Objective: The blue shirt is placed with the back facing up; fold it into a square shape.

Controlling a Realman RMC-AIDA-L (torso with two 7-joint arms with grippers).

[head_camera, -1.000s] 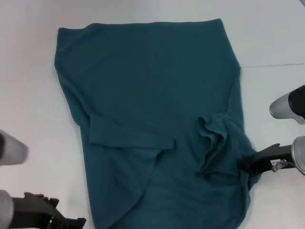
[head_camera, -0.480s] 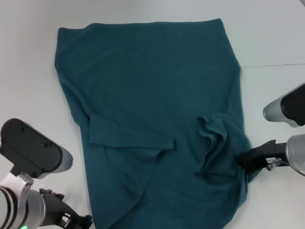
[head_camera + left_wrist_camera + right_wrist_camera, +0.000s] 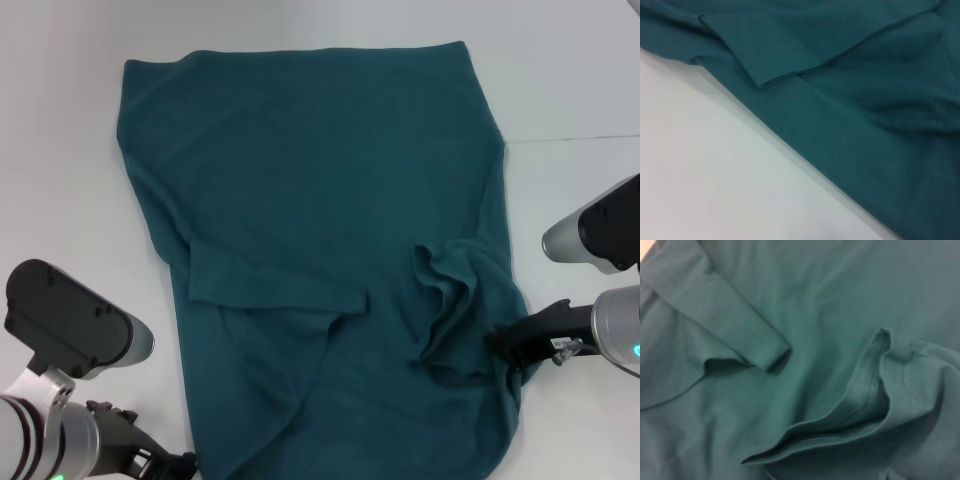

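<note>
Right gripper (image 3: 505,345) (fingers seemingly pinching blue shirt (image 3: 320,230)) has crept inward.

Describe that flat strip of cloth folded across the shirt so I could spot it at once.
Start from the blue shirt spread on the white table. The folded sleeve lies flat across its middle on the robot's left, ending in a straight cuff. The sleeve near the right hand is crumpled instead.

looks like a lab or robot test bench tbh: plain white tabletop (image 3: 70,200) with a thin seam (image 3: 575,137) between panels, just one blue shirt (image 3: 320,200) spread flat, nothing homey anywhere
</note>
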